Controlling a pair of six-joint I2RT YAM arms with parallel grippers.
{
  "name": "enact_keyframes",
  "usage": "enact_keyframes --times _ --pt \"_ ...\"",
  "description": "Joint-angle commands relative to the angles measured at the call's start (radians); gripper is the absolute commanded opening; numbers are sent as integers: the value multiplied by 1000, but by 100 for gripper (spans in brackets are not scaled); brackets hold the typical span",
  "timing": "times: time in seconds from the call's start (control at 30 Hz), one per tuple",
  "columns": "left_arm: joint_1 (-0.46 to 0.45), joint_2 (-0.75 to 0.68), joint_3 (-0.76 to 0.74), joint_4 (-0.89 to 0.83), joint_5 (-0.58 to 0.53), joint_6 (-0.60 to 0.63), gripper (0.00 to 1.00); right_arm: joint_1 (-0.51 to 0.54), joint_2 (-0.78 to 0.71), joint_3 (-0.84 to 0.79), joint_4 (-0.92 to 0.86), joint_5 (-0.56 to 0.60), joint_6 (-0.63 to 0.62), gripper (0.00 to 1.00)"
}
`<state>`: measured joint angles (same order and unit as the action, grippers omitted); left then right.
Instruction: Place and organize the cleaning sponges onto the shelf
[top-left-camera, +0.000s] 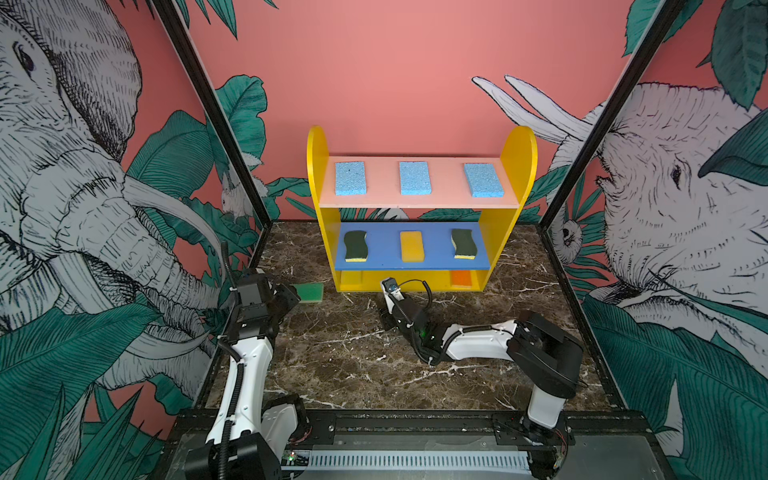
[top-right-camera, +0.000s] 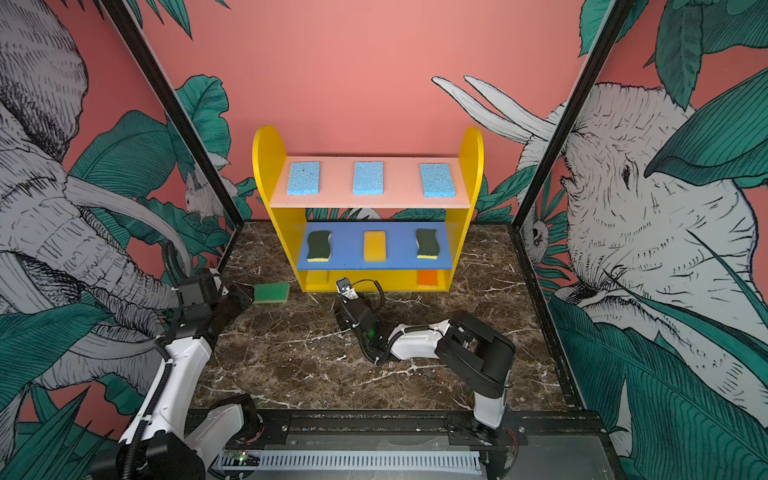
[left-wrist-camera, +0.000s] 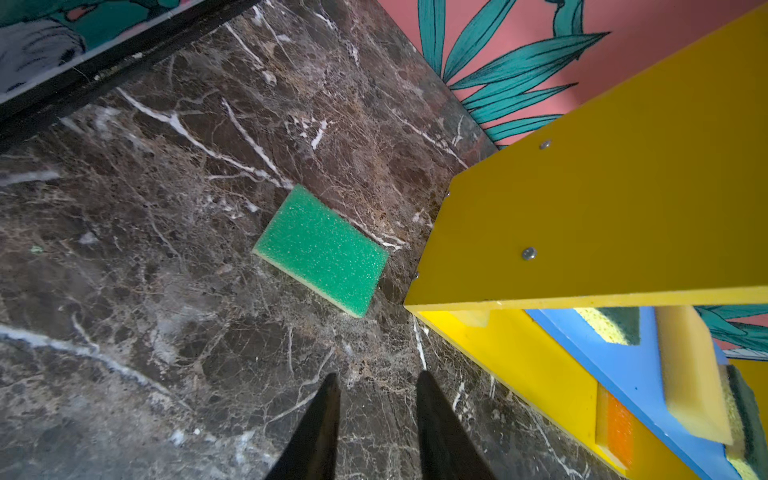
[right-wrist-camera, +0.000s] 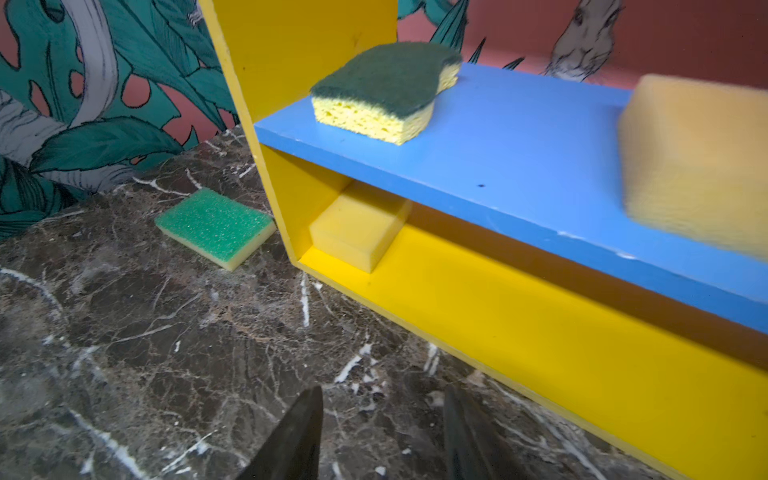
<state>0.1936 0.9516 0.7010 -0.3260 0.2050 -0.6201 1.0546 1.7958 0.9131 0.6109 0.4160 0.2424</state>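
bright green sponge (left-wrist-camera: 322, 249) lies flat on the marble table (left-wrist-camera: 166, 291), green face up, not on the shelf (left-wrist-camera: 602, 187)
it's straight ahead of the left pincer (left-wrist-camera: 377, 374), clear gap to the fingertips, no contact
left pincer: jaws parted, nothing between them
right of the sponge from that pincer is the shelf's outer side panel, with the sponge just beside it
right pincer (right-wrist-camera: 383, 388): jaws parted too, empty, low over the table in front of the yellow base (right-wrist-camera: 540, 332) and aimed at the bottom tier's left end
ahead of it, tucked into the base corner: yellow sponge (right-wrist-camera: 357, 226)
the green one sits off to that pincer's left, outside the side panel
orange sponge (top-left-camera: 462, 277) is at the base's other end, on the right pincer's right
above the right pincer, the blue middle board (top-left-camera: 386, 259) carries wavy green-on-yellow sponges (top-left-camera: 355, 246) (top-left-camera: 464, 244) at the ends and a second yellow sponge (top-left-camera: 411, 246) between, all apart
higher up, well above both pincers, the pink top board (top-left-camera: 415, 201) has three light-blue sponges (top-left-camera: 350, 178) (top-left-camera: 414, 178) (top-left-camera: 483, 180) in a spaced row
count: eight on the shelf, one on the table
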Motion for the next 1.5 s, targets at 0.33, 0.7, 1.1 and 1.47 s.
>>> enact_keyframes --times 0.33,0.7,1.1,1.47 --pt "7 -30 -6 -18 29 -38 27 -19 201 27 393 -36 35 47" --pt "10 -30 -18 9 60 -32 27 -40 425 286 402 -34 91 50" --pt "10 -19 -16 59 85 -41 27 -85 526 443 291 -75 54 49" --pt "10 -8 -15 76 79 -33 27 -86 572 498 204 -101 52 50"
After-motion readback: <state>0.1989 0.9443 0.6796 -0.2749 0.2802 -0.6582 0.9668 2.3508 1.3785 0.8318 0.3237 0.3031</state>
